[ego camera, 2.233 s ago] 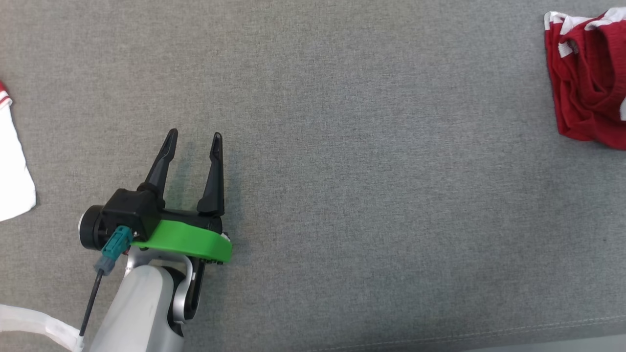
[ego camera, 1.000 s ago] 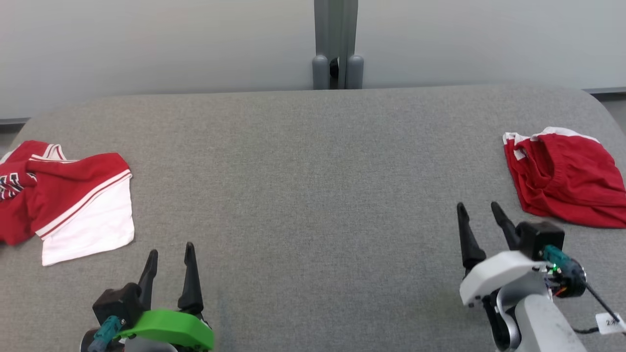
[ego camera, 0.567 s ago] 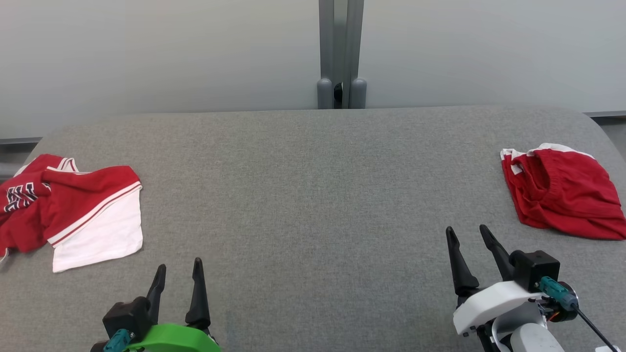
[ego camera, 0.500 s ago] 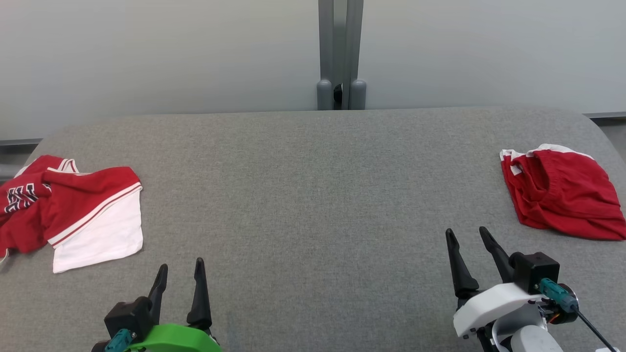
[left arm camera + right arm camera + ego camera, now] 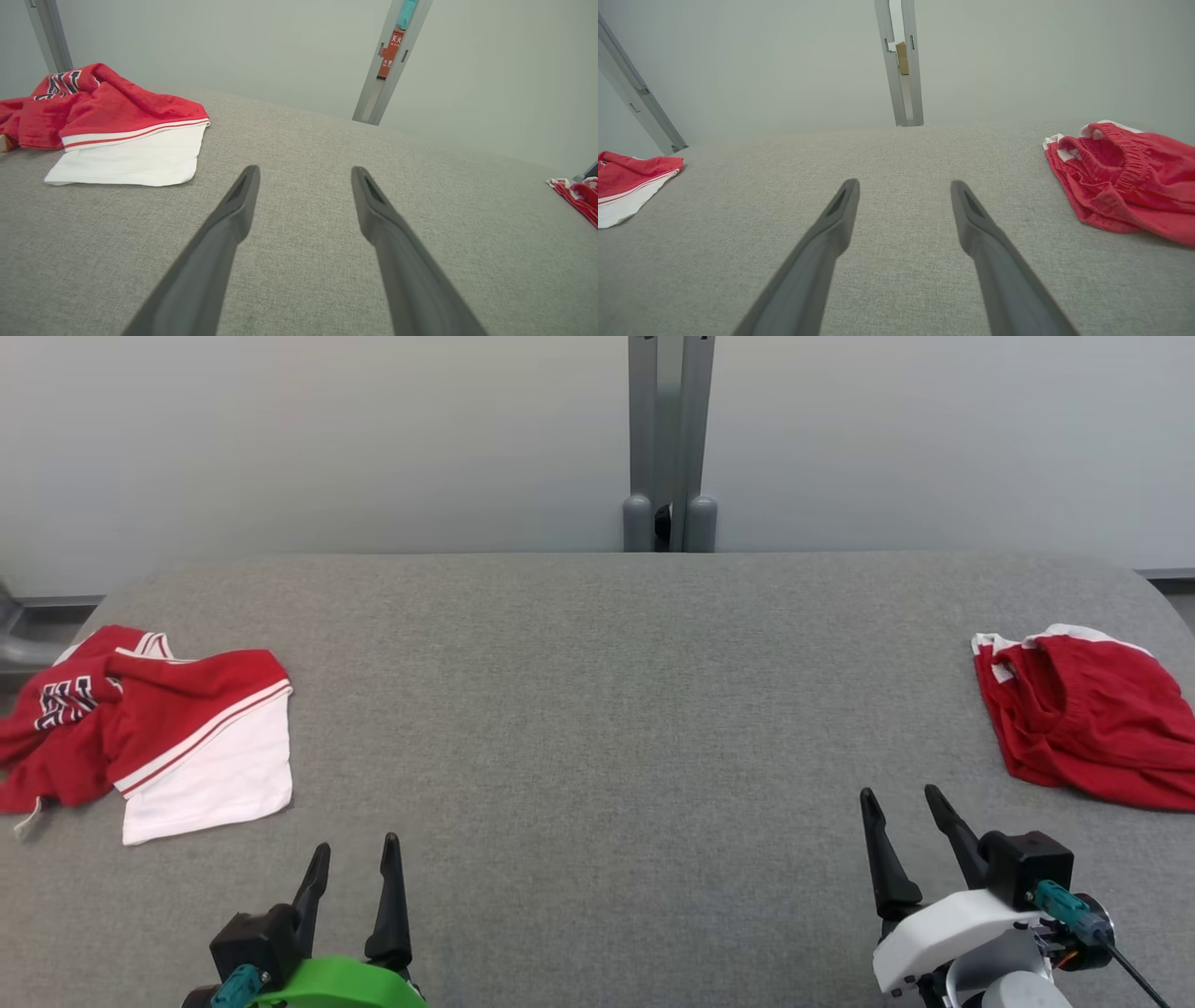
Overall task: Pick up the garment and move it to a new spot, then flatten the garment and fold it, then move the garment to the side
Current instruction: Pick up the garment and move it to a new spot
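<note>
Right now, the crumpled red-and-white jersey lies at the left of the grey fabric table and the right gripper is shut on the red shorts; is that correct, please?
Not quite: the right gripper is open and empty, apart from the red shorts, as the head view shows.

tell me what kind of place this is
Probably a lab or test room for garment folding: a wide grey fabric-covered table, plain pale partition walls with a metal post, and a red-and-white garment and a red garment crumpled at its ends.

jersey [image 5: 177,709] and shorts [image 5: 1092,728] on grey table [image 5: 597,709]
</note>
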`<state>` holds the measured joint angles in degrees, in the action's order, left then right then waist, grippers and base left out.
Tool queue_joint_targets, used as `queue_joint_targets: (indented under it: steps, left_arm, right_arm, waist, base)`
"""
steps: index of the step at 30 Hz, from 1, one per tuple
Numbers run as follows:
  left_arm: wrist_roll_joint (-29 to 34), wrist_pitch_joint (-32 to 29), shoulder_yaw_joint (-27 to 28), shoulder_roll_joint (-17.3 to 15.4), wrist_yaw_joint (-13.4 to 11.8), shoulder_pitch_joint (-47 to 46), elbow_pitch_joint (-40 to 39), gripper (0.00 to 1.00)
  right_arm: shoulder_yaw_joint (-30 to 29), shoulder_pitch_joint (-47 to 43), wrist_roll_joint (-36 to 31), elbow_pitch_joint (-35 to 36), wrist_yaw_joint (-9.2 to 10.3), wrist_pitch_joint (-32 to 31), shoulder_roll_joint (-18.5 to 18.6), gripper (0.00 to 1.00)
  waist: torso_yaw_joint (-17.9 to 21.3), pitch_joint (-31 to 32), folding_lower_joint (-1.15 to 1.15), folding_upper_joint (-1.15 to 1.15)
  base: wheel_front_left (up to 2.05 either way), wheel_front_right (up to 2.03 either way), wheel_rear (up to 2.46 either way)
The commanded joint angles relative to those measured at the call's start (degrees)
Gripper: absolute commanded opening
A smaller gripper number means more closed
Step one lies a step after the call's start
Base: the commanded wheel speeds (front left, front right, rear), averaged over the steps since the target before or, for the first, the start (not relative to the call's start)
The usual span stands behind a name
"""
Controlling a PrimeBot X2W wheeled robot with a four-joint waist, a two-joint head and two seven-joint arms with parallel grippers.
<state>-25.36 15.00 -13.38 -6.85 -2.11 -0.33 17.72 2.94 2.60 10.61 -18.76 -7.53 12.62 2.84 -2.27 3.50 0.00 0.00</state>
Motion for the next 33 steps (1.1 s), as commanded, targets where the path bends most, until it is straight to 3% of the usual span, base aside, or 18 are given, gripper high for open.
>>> queue_joint_targets:
  steps: [1, 13, 19, 25, 33]
  left_arm:
    - [0.2, -0.1, 0.0, -0.6, 0.0, -0.3, 0.1, 1.00]
    - [0.5, -1.2, 0.4, -2.9, -0.7, -0.9, -2.0, 1.00]
    - [0.1, -1.6, 0.8, -3.4, -1.6, 0.6, -3.8, 1.00]
    - [-0.4, -1.5, 1.1, -3.8, -1.9, 1.2, -4.5, 1.00]
    - [-1.1, -1.3, 1.5, -3.8, -2.6, 1.6, -5.4, 1.00]
  right_arm:
    - [0.2, -0.7, 0.0, 0.3, 0.08, -0.2, 0.1, 1.00]
    - [2.5, 0.6, 2.4, 0.1, 0.08, 1.0, 0.1, 1.00]
    - [3.6, 1.6, 3.1, -0.8, 0.08, 1.4, 0.1, 1.00]
    - [4.4, 2.5, 3.3, -1.7, 0.08, 1.8, 0.1, 1.00]
    - [5.0, 3.2, 2.8, -1.9, 0.08, 2.0, 0.2, 1.00]
  waist:
    - [-1.7, 0.3, 0.00, 0.00]
    - [-16.6, 0.7, 0.00, 0.00]
    - [-22.0, 0.3, 0.00, 0.00]
    - [-24.1, 0.0, 0.00, 0.00]
    - [-23.4, -0.8, 0.00, 0.00]
  base:
    - [0.00, 0.00, 0.00]
    - [0.00, 0.00, 0.00]
    - [0.00, 0.00, 0.00]
    - [0.00, 0.00, 0.00]
    - [0.00, 0.00, 0.00]
